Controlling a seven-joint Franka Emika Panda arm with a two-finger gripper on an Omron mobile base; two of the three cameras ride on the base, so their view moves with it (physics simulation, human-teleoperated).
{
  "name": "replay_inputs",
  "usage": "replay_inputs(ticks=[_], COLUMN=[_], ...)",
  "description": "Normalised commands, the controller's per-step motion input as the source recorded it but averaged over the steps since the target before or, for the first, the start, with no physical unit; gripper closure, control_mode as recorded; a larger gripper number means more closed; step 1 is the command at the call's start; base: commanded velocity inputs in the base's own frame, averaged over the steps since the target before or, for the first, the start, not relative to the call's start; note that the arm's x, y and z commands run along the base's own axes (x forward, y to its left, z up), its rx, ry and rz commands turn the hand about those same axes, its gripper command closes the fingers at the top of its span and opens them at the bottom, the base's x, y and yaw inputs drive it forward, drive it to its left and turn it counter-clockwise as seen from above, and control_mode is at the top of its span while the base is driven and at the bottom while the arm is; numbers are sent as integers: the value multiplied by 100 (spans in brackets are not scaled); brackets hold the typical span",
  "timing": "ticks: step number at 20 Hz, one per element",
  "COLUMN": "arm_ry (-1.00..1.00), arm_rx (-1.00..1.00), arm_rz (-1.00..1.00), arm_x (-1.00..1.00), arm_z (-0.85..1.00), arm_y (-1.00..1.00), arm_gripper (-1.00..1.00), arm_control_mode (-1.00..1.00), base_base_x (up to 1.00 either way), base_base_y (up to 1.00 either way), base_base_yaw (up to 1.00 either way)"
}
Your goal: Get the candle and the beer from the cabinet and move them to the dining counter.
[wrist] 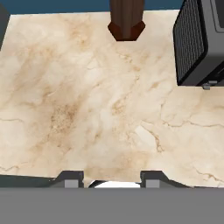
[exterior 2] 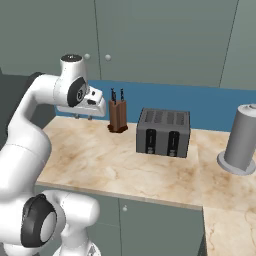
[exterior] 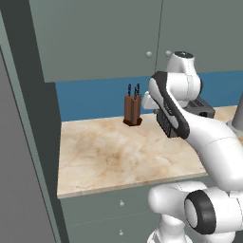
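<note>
Hovering above the beige marble worktop (wrist: 87, 109), the two-finger claw (wrist: 112, 178) points down at bare stone, its two dark tips set apart with nothing between them. In the right base view the claw (exterior 2: 83, 116) hangs under the white hand, clear of the surface. Ahead of the claw, near the blue back wall (exterior: 95, 97), stands the brown wooden knife block with dark handles (wrist: 127, 19). Ahead and to the claw's right sits the dark grey slotted toaster (wrist: 199, 41). Farther right stands a tall grey cylinder on a round foot (exterior 2: 241, 140). Above the claw, over the blue wall, hangs the grey-green upper wall cabinet with flat doors and small round knobs (exterior 2: 165, 40), its doors closed. Candle and beer cannot be seen. Below the worktop edge are grey-green drawer fronts (exterior: 104, 209).
</note>
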Motion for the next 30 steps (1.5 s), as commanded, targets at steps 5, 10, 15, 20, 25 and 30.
replay_inputs(ticks=[5,10,15,20,25,30], arm_ry=[-10,-30,-38,-38,-22,-19], arm_rx=[-1,0,0,-1,-1,0], arm_rz=[0,0,0,2,5,0], arm_x=[-1,-2,-3,-58,-55,-43], arm_z=[-4,0,0,-5,0,19], arm_y=[3,0,0,1,0,0], arm_gripper=[-100,-100,-100,-100,-100,-100], arm_control_mode=[-100,-100,-100,-100,-100,-100], base_base_x=[0,0,0,0,0,0], base_base_y=[0,0,0,0,0,0], base_base_yaw=[0,0,0,0,0,0])
